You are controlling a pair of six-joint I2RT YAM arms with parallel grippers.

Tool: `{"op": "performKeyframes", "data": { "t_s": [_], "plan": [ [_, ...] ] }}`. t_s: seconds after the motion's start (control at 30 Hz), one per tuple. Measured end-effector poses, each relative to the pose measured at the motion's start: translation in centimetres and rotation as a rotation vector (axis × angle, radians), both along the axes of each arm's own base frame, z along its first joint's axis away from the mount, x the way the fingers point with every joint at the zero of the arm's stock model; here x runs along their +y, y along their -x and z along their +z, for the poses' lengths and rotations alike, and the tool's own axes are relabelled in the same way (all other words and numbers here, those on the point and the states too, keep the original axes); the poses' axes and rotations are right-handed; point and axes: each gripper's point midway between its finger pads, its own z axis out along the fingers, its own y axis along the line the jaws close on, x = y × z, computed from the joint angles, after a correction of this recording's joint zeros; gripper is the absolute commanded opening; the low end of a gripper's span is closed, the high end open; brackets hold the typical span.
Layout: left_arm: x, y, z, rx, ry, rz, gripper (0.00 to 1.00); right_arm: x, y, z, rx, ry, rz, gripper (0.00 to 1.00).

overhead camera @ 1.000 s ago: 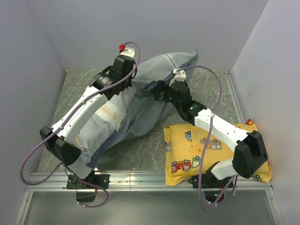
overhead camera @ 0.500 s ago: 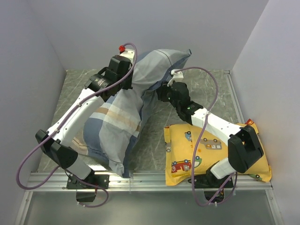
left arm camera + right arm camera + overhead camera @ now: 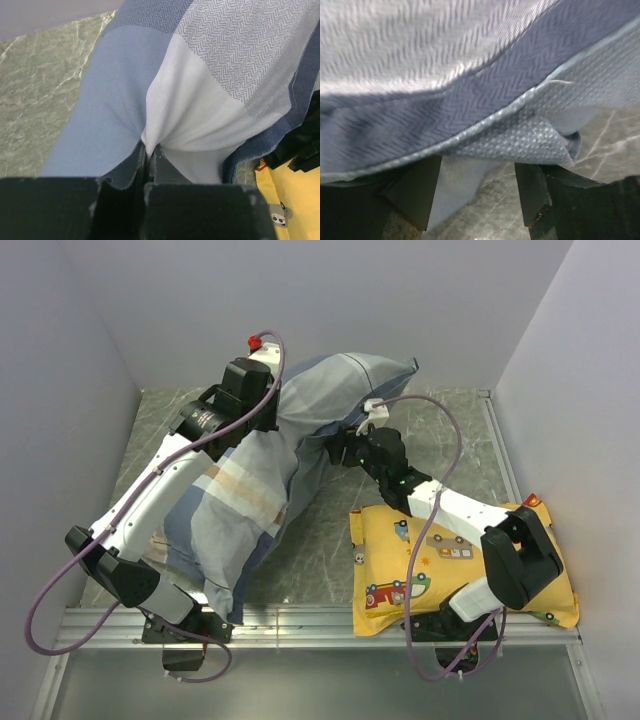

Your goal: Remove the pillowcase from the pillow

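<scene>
Where pale grey walls box in a green marbled worktop (image 3: 320, 550), the striped blue-grey pillowcase (image 3: 250, 500) bulks across the centre and left of the frame, with the pillow presumably inside, out of sight. At upper left, your left hand (image 3: 150, 152) pinches a fold tight, likely hoisting the cover so the filling slides out. At centre, your right hand (image 3: 476, 200) sits under the hem, fingers apart, gripping nothing.

The blue-grey striped pillowcase (image 3: 262, 490) bulges, raised at its far end and draping down near-left.
</scene>
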Motion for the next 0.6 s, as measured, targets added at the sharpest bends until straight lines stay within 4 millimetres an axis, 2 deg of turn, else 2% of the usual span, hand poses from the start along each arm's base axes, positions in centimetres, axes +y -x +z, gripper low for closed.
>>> {"op": "performKeyframes", "data": {
  "t_s": [0.1, 0.13, 0.17, 0.33, 0.43, 0.5, 0.6],
  "plan": [
    [-0.1, 0.0, 0.0, 0.001, 0.001, -0.004, 0.00, 0.4, 0.1, -0.3, -0.004, -0.015, 0.019, 0.28],
    [-0.1, 0.0, 0.0, 0.002, 0.002, -0.007, 0.00, 0.7, 0.0, -0.2, -0.006, -0.025, 0.026, 0.09],
    [-0.1, 0.1, 0.0, 0.002, 0.002, -0.009, 0.00, 0.8, 0.0, -0.2, -0.011, -0.026, 0.033, 0.01],
    [0.0, 0.0, 0.0, -0.002, -0.003, -0.002, 0.00, 1.0, 0.0, 0.0, -0.010, -0.048, 0.035, 0.00],
    [0.6, -0.3, 0.1, -0.010, -0.010, 0.023, 0.00, 0.9, 0.4, 1.1, -0.022, -0.058, 0.041, 0.00],
    [1.2, -0.6, 0.3, -0.014, -0.007, 0.046, 0.01, 0.8, 1.2, 2.4, -0.035, -0.067, 0.051, 0.00],
    [3.0, -1.6, 1.3, -0.030, 0.014, 0.098, 0.04, 0.7, 3.5, 6.3, -0.095, -0.099, 0.080, 0.00]
  ]
}}
